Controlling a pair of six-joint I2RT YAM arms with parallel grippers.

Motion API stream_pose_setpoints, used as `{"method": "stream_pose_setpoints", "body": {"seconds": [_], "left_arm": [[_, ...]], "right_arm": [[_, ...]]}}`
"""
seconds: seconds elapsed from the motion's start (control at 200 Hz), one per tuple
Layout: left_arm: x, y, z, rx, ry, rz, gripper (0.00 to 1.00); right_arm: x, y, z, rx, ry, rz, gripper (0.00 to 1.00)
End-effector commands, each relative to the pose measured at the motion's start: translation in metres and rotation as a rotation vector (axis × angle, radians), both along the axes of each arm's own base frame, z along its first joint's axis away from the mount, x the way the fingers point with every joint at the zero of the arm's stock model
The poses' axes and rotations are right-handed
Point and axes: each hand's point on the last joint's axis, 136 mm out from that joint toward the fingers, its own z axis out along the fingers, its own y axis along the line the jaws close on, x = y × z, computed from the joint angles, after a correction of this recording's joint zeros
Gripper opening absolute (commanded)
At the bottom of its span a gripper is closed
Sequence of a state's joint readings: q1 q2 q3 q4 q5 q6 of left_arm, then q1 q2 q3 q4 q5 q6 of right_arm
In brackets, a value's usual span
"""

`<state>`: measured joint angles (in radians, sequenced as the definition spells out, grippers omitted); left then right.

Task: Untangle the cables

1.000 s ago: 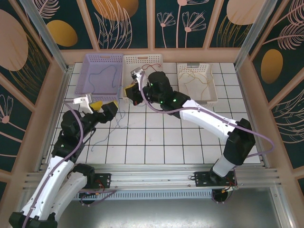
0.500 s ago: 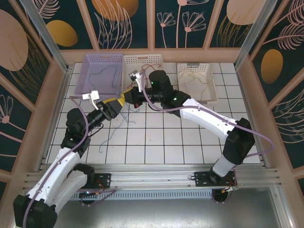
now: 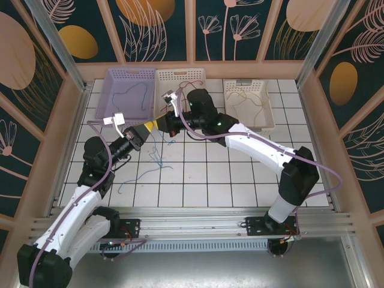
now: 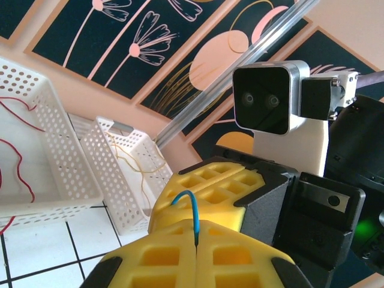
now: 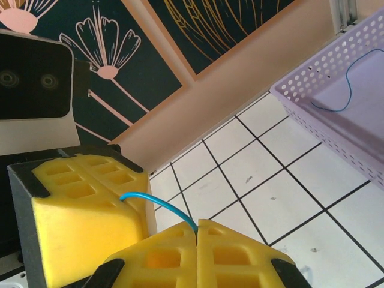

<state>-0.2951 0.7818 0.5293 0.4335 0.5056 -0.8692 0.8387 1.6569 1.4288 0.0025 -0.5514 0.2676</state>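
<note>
On the desk point(image 3: 240, 174): two robot arms reach to the middle, and their claws meet tip to tip close to the baskets.
Left claw point(image 3: 148, 126): its yellow pads point(image 4: 162, 258) are pressed tight together. The blue cable point(image 4: 187, 204) is pinched in the crack between them.
Right claw point(image 3: 162, 122): its yellow pads point(image 5: 240, 258) are pressed tight together too. The same blue cable comes out of the crack between them.
Blue cable: a short bit of it makes a little arch from one claw to the other, up in the air.
Loose blue wire point(image 3: 157, 157): it lies in squiggles on the white tiles just below the two claws. From above I cannot tell if it is one piece with the pinched bit.
Purple basket point(image 5: 312, 84): it sits at the back of the desk, on the left. A second blue cable point(image 5: 348, 90) lies inside it, all by itself.
Middle basket point(image 4: 60, 144): it is white and sits just behind the right claw. A thin red cable point(image 4: 18, 157) lies inside it.
Right basket point(image 4: 120, 186): it is white and sits beside the middle basket, well away from the claws. A thin yellow cable point(image 4: 127, 157) lies inside it.
Camera box point(image 4: 270, 99): it sits on top of the right arm, above that arm's claw.
</note>
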Motion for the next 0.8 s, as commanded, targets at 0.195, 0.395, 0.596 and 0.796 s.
{"method": "stream_pose_setpoints", "body": {"seconds": [0.195, 0.395, 0.596, 0.796], "left_arm": [[0.025, 0.026, 0.018, 0.042, 0.002, 0.211, 0.00], [0.047, 0.046, 0.072, 0.101, -0.065, 0.367, 0.00], [0.058, 0.047, 0.153, 0.127, -0.179, 0.405, 0.00], [0.056, 0.057, 0.214, 0.127, -0.265, 0.472, 0.00]], "right_arm": [[0.025, -0.047, -0.006, 0.065, 0.043, -0.117, 0.37], [0.020, -0.075, -0.041, 0.023, 0.029, -0.177, 0.52], [-0.004, -0.080, -0.072, 0.047, 0.034, -0.119, 0.57], [-0.027, -0.056, -0.102, 0.037, 0.019, -0.043, 0.62]]}}
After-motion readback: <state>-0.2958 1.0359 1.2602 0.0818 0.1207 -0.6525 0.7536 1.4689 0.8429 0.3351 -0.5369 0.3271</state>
